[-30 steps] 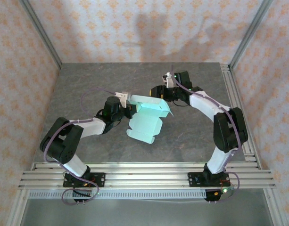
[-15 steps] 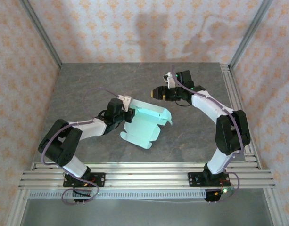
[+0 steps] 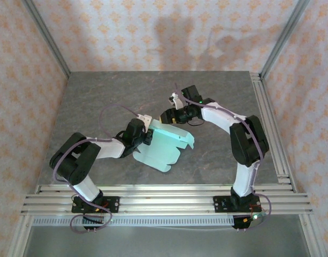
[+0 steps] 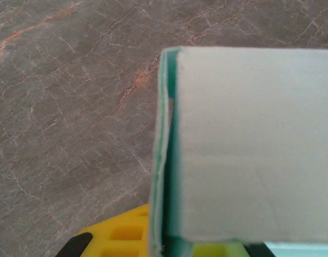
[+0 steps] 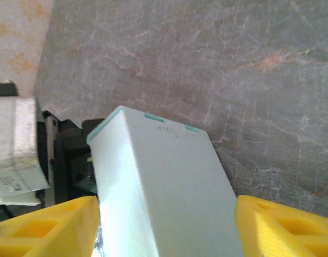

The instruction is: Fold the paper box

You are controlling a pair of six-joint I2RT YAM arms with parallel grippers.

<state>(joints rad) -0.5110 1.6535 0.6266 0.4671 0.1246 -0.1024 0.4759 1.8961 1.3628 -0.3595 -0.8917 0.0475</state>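
1. Top external view
   - My left gripper (image 3: 146,135) lies low on the table (image 3: 99,96), at the left edge of the paper box (image 3: 166,144); its fingers are closed on that edge.
   - The paper box is partly formed; a raised section stands at its far side, and a flat panel with rounded tabs runs toward the near edge of the table.
   - The box sits near the middle of the table, between my two arms.
   - My right gripper (image 3: 166,115) comes in from the far right and meets the far left corner of the raised section, close to my left gripper.

2. Left wrist view
   - The paper box (image 4: 249,144) rises as an upright pale wall with a folded green edge on its left side.
   - The base of that wall sits in my left gripper (image 4: 166,243); the yellow fingers (image 4: 118,235) lie tight against the card, so the gripper is clamped on it.
   - The grey veined table (image 4: 73,107) shows to the left and beyond.

3. Right wrist view
   - My right gripper (image 5: 166,225) is spread wide; its yellow fingers (image 5: 46,227) stand at either side of the frame.
   - The paper box (image 5: 164,187) projects as a pale rectangular block between them, and each side lies just beside a finger; I cannot tell whether the fingers press on it.
   - The table (image 5: 206,64) lies behind the box.
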